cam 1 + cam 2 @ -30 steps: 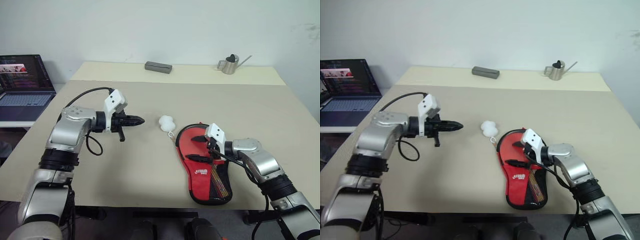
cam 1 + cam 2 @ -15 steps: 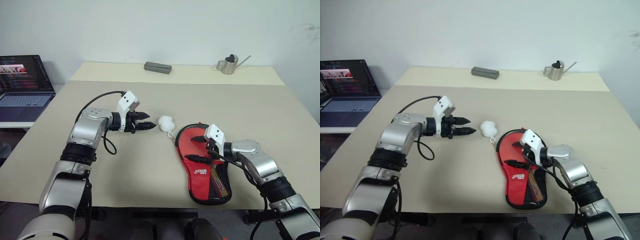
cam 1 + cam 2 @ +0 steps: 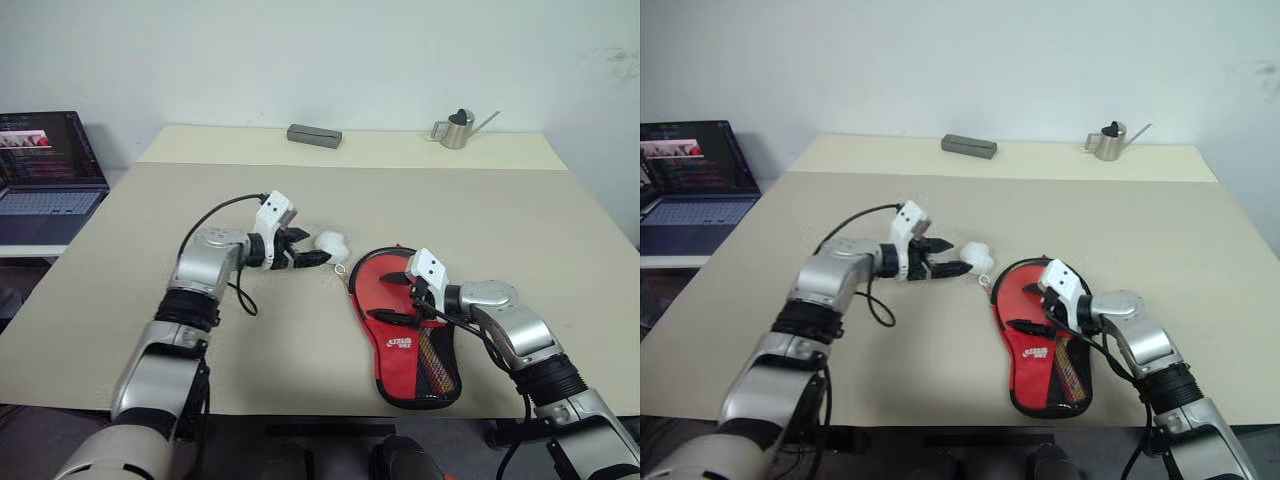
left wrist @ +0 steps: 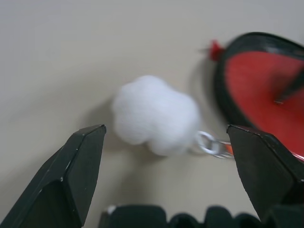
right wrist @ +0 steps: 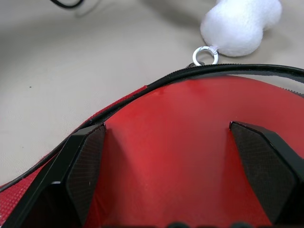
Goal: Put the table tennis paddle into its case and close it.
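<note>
Left wrist view: left fingers (image 4: pixel 83 156) spread wide either side of white pom-pom (image 4: pixel 156 114), not gripping. Right fingers (image 5: pixel 80 161) released too, over red case (image 3: pixel 415 335) lying flat on surface (image 3: pixel 300 340), near its front edge.

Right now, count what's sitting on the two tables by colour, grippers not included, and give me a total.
Red and black: 1, the case
White: 1, the pom-pom
Grey: 1, the flat block
Silver: 1, the watering can
Dark: 1, the laptop
Total: 5
</note>
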Robot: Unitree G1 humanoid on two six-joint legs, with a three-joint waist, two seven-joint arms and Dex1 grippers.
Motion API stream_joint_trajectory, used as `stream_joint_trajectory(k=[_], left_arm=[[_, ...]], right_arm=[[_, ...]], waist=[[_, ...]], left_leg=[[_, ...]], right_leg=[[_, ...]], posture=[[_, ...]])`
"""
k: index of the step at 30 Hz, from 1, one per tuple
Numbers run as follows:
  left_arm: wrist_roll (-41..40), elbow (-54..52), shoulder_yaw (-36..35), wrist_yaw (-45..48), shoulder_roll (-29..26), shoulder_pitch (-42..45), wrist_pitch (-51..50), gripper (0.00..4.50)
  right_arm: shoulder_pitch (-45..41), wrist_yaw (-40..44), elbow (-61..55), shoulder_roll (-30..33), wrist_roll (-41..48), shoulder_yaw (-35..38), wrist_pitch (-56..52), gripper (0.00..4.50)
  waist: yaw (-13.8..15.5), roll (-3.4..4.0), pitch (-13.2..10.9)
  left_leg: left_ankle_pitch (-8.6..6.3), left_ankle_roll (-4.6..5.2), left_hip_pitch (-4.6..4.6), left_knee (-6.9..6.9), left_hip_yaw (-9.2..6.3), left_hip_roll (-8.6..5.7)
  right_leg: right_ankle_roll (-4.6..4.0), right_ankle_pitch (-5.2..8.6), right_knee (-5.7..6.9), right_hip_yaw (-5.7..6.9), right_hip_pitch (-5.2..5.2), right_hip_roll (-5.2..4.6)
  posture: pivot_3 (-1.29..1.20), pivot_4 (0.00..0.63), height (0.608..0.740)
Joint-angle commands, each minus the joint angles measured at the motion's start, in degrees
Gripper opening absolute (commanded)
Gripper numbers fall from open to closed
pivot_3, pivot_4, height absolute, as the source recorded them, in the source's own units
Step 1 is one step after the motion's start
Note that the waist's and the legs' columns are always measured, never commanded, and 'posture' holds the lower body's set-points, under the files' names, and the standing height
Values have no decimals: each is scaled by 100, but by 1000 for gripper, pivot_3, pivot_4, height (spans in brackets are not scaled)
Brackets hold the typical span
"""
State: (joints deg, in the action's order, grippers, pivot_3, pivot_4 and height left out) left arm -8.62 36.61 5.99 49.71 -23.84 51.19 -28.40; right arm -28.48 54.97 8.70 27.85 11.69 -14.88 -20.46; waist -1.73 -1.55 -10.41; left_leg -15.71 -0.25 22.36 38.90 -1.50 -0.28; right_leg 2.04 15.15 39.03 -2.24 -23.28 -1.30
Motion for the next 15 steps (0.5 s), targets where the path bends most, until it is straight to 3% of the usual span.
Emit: stream_joint_trajectory(k=[1,15], left_arm=[[31,327,-223,-356,148,312,131,4431],[64,1625,-362,-519,818,861,316,4431]], right_arm=[[195,-10,155,20,-252,-211,-195,4500],[264,-58,34,-2,-264,-201,-250,4500]], waist=[[2,-1,0],[1,-6,4]], left_leg=[[0,0,0,0,0,0],[0,-1,0,-1,1,-3]], right_leg=[[0,0,-1,1,0,0],[2,0,-2,2,1,-2]], posture=[[0,150,740],[0,150,740]])
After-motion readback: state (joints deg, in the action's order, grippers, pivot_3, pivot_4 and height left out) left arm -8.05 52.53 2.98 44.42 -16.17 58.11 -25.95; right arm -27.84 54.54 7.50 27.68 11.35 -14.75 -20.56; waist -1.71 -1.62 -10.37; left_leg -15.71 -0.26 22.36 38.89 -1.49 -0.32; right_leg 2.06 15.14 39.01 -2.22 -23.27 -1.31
